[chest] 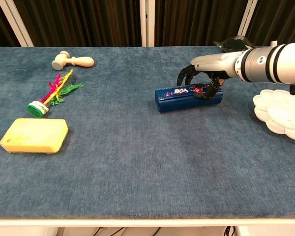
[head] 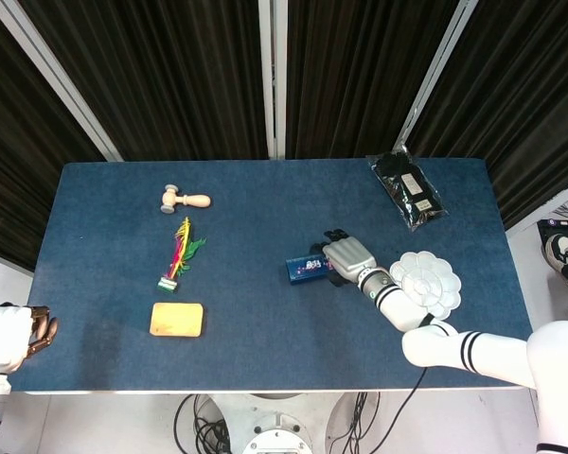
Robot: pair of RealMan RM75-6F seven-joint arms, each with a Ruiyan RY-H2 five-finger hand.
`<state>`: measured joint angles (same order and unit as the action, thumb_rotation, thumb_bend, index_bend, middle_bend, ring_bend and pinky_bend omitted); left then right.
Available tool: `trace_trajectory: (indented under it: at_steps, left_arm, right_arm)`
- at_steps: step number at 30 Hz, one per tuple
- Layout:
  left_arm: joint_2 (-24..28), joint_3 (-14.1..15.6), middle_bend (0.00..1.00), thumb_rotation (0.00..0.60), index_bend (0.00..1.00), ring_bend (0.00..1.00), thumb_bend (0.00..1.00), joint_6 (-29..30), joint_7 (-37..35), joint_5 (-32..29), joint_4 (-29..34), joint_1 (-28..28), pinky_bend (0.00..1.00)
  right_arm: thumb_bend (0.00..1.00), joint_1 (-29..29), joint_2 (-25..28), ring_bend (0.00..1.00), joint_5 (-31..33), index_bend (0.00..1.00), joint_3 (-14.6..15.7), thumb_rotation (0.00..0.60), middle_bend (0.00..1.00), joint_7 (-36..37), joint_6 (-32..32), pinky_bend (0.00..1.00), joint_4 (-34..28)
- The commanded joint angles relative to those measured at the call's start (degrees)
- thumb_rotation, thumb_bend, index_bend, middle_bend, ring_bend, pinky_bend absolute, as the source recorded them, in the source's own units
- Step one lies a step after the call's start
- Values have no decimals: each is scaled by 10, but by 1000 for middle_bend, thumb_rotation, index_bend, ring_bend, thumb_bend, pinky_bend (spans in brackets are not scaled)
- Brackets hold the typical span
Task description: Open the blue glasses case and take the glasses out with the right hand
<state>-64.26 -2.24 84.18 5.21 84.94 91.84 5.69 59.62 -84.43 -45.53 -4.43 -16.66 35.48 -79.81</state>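
The blue glasses case (head: 303, 268) (chest: 178, 99) lies closed on the blue tabletop, right of centre, with its long side towards me. My right hand (head: 348, 256) (chest: 207, 69) comes down over its right end. The fingers curl behind the case and the thumb presses its front, so the hand grips it. That end of the case is hidden under the hand. No glasses are visible. My left hand (head: 17, 335) hangs off the table's front left corner with its fingers curled in and nothing in them.
A white flower-shaped palette (head: 428, 282) (chest: 281, 114) lies just right of the right hand. A black packet (head: 409, 191) sits at the far right corner. On the left are a wooden mallet (chest: 73, 61), a feathered shuttlecock (chest: 51, 93) and a yellow sponge (chest: 34, 135).
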Motion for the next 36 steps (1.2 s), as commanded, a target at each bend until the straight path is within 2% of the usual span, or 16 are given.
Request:
trace_trajectory:
  at_steps: [1,7,15,17,20,25,32,36]
  left_arm:
    - [0,0,1000,600,864,856,396,0,0,0,0,0,661]
    - [1,0,1000,600,864,856,396,-1,0,0,1,0,661]
    - [1,0,1000,600,864,856,396,-1,-1,-1,1,0,661]
    - [1,0,1000,600,864,856,396,-1,-2,0,1,0,661]
    - [2,1,1000,600,864,856,395,-2,-3,0,1,0,661]
    - [2,1,1000,600,864,856,395,-2,-4,1,0,1,660]
    - [2,1,1000,600,864,855,395,-2,-5,1,0,1,661]
    - [2,2,1000,600,863,855,389,-2,-6,1,0,0,661]
  right_arm:
    - [633,-2,17,0,-1,271,11,600,369,-11,3,0,-22]
    - [734,6,47,11,26,306,26,600,432,-29,0,0,-58]
    - [777,19,37,49,57,307,32,600,465,-44,9,0,-55]
    - [813,21,34,55,63,309,33,600,465,-45,11,0,-55]
    - [899,22,33,58,69,302,35,600,451,-45,11,0,-57]
    - [982,24,35,57,73,274,36,600,415,-42,9,0,-59]
    - [1000,37,25,46,97,255,28,600,374,-30,-10,0,-31]
    - [1000,50,13,12,120,160,31,600,302,-31,-26,0,-4]
